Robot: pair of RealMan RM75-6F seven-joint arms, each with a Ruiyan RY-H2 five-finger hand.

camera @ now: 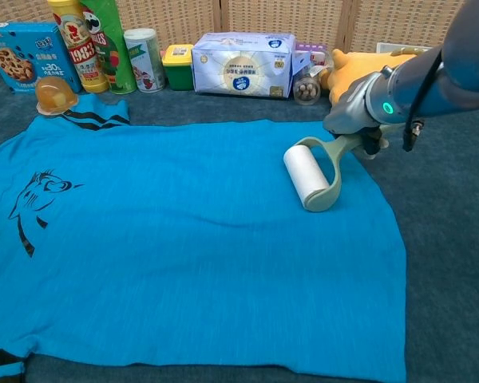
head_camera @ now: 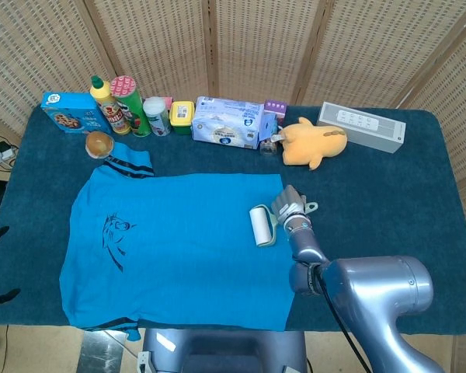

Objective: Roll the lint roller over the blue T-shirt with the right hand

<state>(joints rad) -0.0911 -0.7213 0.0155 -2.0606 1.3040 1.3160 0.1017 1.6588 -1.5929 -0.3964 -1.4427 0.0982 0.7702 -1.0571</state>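
Note:
The blue T-shirt (head_camera: 179, 249) (camera: 176, 239) lies flat on the dark blue tablecloth, a black print near its left side. A lint roller (head_camera: 262, 225) (camera: 307, 175) with a white drum and pale green frame rests on the shirt close to its right edge. My right hand (head_camera: 290, 206) (camera: 353, 120) grips the roller's handle from the right, just past the shirt's edge. The left hand's black fingers show at the left edge of the head view.
Along the table's back stand a cookie box (head_camera: 70, 111), bottles and cans (head_camera: 124, 105), a tissue pack (head_camera: 229, 122), a yellow plush toy (head_camera: 314, 141) and a grey power strip box (head_camera: 363, 126). A round bun-like item (head_camera: 99, 144) sits by the shirt's collar.

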